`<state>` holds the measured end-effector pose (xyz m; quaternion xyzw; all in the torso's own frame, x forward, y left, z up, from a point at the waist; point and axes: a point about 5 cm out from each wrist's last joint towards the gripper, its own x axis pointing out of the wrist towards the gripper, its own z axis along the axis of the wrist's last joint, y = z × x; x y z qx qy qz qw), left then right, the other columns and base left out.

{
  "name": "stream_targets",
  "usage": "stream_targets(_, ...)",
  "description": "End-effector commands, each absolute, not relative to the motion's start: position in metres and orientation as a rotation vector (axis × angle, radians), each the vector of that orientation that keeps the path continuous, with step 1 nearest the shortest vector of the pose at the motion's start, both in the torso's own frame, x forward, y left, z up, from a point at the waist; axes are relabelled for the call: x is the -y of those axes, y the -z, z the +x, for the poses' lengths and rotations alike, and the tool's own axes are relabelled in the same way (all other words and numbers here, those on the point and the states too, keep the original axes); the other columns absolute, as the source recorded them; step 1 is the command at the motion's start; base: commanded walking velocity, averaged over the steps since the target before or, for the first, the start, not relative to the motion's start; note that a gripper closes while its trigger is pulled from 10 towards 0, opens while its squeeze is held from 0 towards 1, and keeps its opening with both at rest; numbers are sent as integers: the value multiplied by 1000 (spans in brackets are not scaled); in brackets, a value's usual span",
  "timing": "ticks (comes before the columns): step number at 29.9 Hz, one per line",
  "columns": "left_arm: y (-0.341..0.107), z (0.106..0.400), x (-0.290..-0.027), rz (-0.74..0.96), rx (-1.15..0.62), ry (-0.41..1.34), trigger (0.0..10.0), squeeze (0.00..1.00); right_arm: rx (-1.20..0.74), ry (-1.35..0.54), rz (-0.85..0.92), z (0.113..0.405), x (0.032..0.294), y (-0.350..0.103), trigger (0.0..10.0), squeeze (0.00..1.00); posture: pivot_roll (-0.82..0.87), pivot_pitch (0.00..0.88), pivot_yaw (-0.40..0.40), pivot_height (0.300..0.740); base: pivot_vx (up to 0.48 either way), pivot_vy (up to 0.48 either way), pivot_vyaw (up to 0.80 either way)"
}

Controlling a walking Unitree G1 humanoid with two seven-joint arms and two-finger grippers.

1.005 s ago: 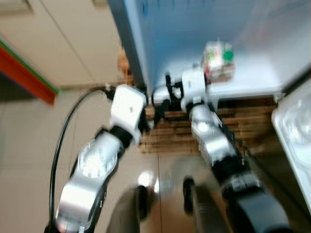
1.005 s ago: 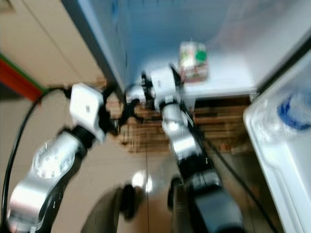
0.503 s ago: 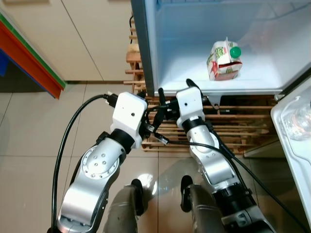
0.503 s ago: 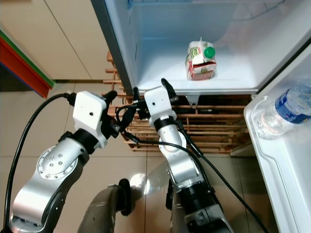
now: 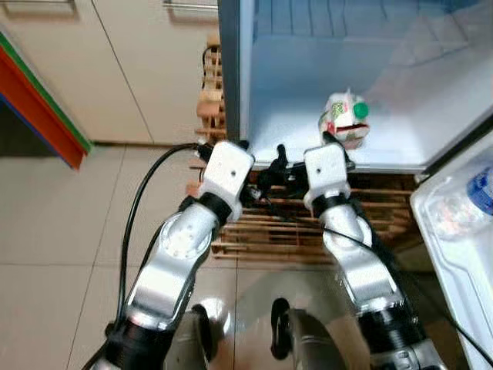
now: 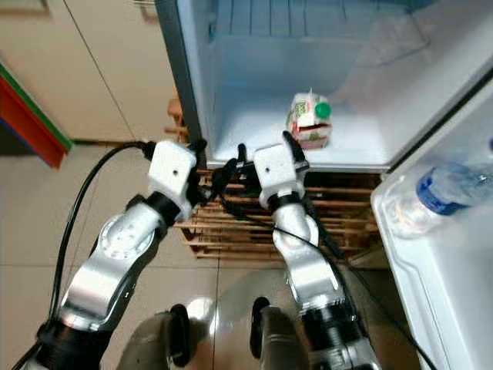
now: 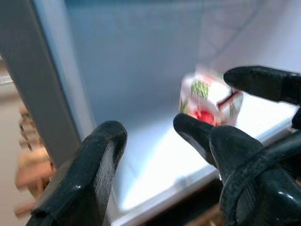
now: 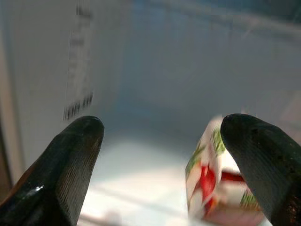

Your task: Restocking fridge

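White fridge floor (image 6: 254, 123), green-capped red-and-white carton (image 6: 308, 121) upright

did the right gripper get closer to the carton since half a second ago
Yes. The right gripper has come up to the fridge shelf lip, nearer the small white juice carton with green cap.

1. The fridge (image 5: 231, 69) stands open, its pale blue-white interior lit, on a wooden slatted base.
2. A small carton (image 5: 346, 119) sits upright on the fridge floor, near the front edge and toward the right side. It is white with red and green print and has a green screw cap on its sloped top.
3. A clear plastic bottle (image 6: 431, 196) with a blue label lies tilted in the white door shelf at the right.
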<state>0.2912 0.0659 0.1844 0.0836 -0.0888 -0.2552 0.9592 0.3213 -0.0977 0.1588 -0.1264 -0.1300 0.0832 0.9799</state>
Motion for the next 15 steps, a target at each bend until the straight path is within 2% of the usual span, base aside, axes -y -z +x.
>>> stream_targets(1, -176, 301, -77, 180, 144, 432, 10000, 0, 288, -164, -231, 327, 100, -163, 10000, 0, 35, 87, -21, 740, 0, 0, 0)
stream_targets(3, -179, 304, -72, 175, 162, 437, 10000, 0, 299, -147, -243, 334, 101, -167, 10000, 0, 40, 88, -24, 740, 0, 0, 0)
stream_targets(7, -182, 309, -63, 171, 195, 458, 10000, 0, 300, -117, -372, 349, 103, -170, 10000, 0, 52, 96, -22, 740, 0, 0, 0)
stream_targets(12, -182, 301, -58, 143, 203, 500, 10000, 0, 266, -140, -488, 360, 97, -160, 10000, 0, 74, 125, -10, 740, 0, 0, 0)
stream_targets(15, -181, 292, -58, 124, 195, 518, 10000, 0, 272, -158, -559, 367, 88, -160, 10000, 0, 99, 180, 12, 740, 421, 0, 0)
